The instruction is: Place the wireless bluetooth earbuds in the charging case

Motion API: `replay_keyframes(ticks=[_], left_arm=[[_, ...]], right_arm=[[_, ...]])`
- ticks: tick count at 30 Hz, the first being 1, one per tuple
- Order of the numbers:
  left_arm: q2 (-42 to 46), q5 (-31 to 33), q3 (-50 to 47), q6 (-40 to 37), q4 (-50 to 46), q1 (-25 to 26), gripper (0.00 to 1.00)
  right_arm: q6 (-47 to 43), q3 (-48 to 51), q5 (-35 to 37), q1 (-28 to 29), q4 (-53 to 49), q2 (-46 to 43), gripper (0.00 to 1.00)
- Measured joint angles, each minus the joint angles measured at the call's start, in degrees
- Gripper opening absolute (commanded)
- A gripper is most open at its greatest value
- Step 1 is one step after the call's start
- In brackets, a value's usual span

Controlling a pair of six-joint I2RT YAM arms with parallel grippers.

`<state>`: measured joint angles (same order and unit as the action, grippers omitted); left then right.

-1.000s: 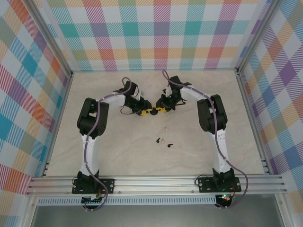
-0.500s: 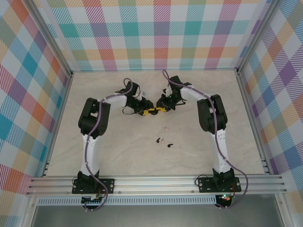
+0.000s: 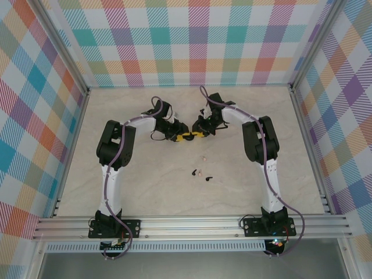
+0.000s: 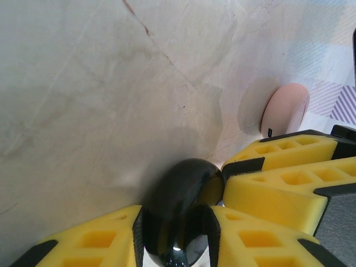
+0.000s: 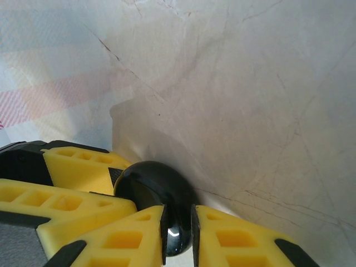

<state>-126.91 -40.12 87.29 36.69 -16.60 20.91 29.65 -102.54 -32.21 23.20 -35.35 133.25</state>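
Here we are: the left tool (image 4: 177, 228) and the right tool (image 5: 178, 233) meet over the middle of the tabletop (image 3: 116, 186), each pinching the round black case (image 4: 186, 181) from its own side (the left arm (image 3: 113, 145) has edged slightly inward since a second ago). The four earbuds (image 3: 195, 172) lie loose on the near side, well apart from the case, exactly where they were.

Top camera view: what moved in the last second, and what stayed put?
The left hand edged slightly toward the right hand. Both are clamped on the black round case. The right hand and the loose earbuds stayed put.
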Motion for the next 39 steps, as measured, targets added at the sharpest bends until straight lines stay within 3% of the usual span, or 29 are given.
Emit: replay_keyframes(ticks=[12, 31, 39], left_arm=[[-0.35, -0.66, -0.04, 1.95, 2.1, 0.02, 0.29], [-0.46, -2.73, -4.02, 11.26, 13.79, -0.07, 0.3], [-0.52, -2.25, -4.61, 12.15, 16.72, -0.04, 0.21]], right_arm=[[0.0, 0.0, 0.04, -0.46, 0.02, 0.0, 0.24], [1.27, 0.0, 0.0, -1.01, 0.5, 0.0, 0.24], [1.51, 0.17, 0.17, -1.16, 0.83, -0.02, 0.27]])
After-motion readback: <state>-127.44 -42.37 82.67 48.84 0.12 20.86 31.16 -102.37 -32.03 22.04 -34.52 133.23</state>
